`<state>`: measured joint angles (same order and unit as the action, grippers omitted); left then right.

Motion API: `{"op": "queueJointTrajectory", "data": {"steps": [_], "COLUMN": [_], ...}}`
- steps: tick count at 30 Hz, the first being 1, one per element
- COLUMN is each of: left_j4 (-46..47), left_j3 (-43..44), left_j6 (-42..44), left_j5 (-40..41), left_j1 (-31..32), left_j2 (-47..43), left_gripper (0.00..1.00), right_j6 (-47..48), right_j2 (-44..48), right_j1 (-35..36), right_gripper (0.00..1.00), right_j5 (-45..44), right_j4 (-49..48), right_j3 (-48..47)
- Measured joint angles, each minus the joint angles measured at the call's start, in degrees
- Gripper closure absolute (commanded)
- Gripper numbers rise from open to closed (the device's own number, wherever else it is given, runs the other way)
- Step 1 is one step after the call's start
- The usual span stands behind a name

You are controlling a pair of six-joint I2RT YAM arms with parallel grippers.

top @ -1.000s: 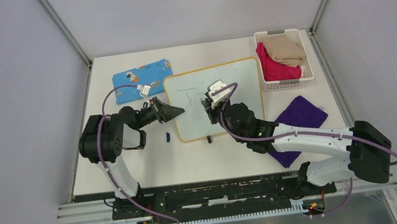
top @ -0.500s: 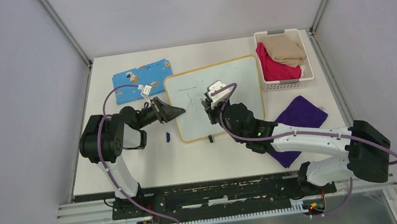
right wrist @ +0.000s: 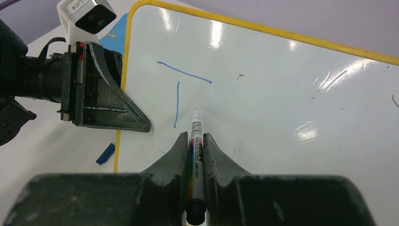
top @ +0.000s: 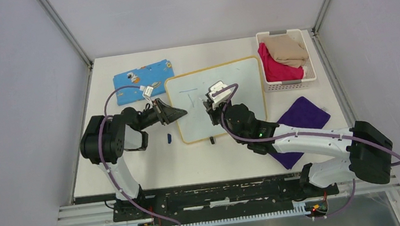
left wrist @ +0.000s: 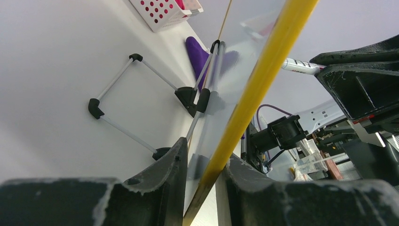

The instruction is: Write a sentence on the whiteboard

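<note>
Whiteboard [top: 229, 88] stands propped up mid-table, turned a little off square, with the blue patterned cloth [top: 143, 74] just beyond its far left corner and the white basket [top: 261, 38] of red and beige fabric at its right. A purple cloth [top: 303, 117] sits near the board's near right corner, partly under my right arm. The left gripper [top: 177, 113] reaches in from the left. On its wrist camera the two fingers are nearly closed, with the board's yellow rim [left wrist: 263, 80] pinched between them, so it has the left edge clamped. On that camera I also see a wire stand [left wrist: 117, 80] with black corner pieces on the back of the board. The right gripper [right wrist: 194, 141] is in front of the board's left half, its jaws closed snugly on a marker [right wrist: 195, 127] that points away from the wrist toward the surface. The tip is right at the white face, but I cannot tell whether it touches. The sentence [right wrist: 183, 72] so far is only two thin blue strokes, a slanted bar and a downstroke beneath it, just left of the marker tip. A small blue cap [top: 169, 137] lies on the table beside the board's left edge.
</note>
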<state>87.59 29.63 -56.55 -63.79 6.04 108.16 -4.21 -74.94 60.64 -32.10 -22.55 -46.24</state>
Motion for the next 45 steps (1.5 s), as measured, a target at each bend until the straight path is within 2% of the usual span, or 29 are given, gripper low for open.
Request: {"op": "queueJointTrajectory", "data": {"steps": [9, 45], "left_j4": [0.07, 0.17], "left_j3": [0.00, 0.07], "left_j6": [0.04, 0.07], "left_j5": [-0.35, -0.28], "left_j1": [0.11, 0.20], "left_j2": [0.00, 0.00], "left_gripper": [0.74, 0.86], "right_j6": [0.00, -0.02], "right_j2": [-1.03, -4.02], "right_j1": [-0.07, -0.50], "right_gripper": [1.00, 1.00], "right_j5": [-0.55, -1.36], "right_j4": [0.00, 0.76], "right_j3": [-0.02, -1.40]}}
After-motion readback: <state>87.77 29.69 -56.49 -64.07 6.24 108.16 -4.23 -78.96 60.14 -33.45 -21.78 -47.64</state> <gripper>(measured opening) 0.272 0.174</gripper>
